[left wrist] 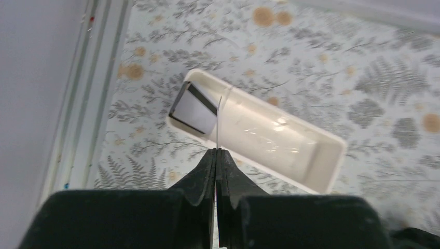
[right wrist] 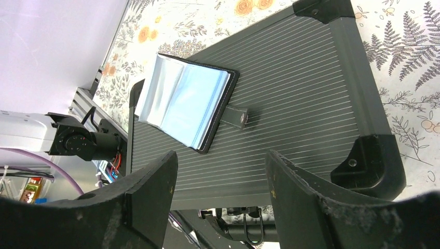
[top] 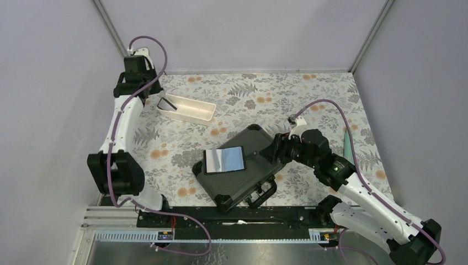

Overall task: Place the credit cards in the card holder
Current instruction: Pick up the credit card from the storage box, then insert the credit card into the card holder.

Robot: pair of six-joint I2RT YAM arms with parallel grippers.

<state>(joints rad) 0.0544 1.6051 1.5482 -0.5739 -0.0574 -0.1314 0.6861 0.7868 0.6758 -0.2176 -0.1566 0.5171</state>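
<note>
Your left tool (left wrist: 217,151) pinched a thin card (left wrist: 219,122) edge-on above the white tray (left wrist: 290,171), where a second card (left wrist: 193,109) leaned against the end wall. Light, stiff and slick, such cards probably wanted a firm grip near one short edge. Your right tool (right wrist: 220,161) hung spread near the card holder (top: 224,159), unfolded on the black case (top: 259,143).

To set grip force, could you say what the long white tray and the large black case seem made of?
Long white tray: probably glossy moulded plastic (smooth walls, rounded corners, highlights). Large black case: hard matte ribbed panel, plastic or coated metal, unclear which; corner caps look moulded.
</note>
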